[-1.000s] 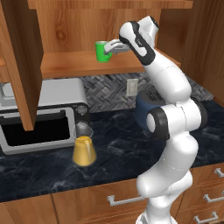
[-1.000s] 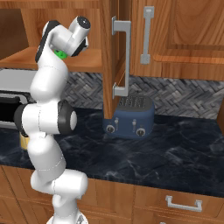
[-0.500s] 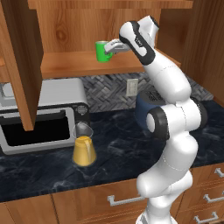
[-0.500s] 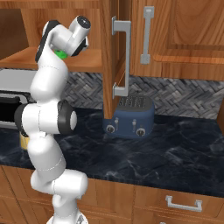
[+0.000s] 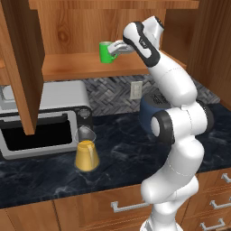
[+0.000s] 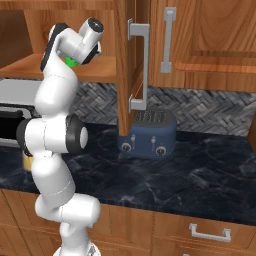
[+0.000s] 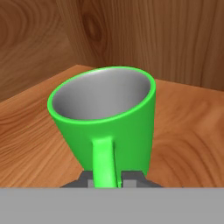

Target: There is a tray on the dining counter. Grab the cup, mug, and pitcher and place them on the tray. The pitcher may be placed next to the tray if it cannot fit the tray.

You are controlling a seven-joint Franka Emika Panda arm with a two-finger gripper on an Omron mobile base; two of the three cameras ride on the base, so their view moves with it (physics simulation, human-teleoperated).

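green mug (image 7: 105, 113), handle between hand (image 7: 105, 177) fingers, wooden shelf (image 7: 183, 131)

A glossy white arm (image 5: 178, 97) of rounded, tube-like segments with dark grey-black bands at its joints, thick and bulbous low down and slimmer toward a pale grey gripper (image 5: 118, 48) with two small dark fingertips (image 7: 89, 178).

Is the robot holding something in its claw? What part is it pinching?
Yes, the gripper holds the green mug by its loop handle, with one finger on each side, in the open cupboard.
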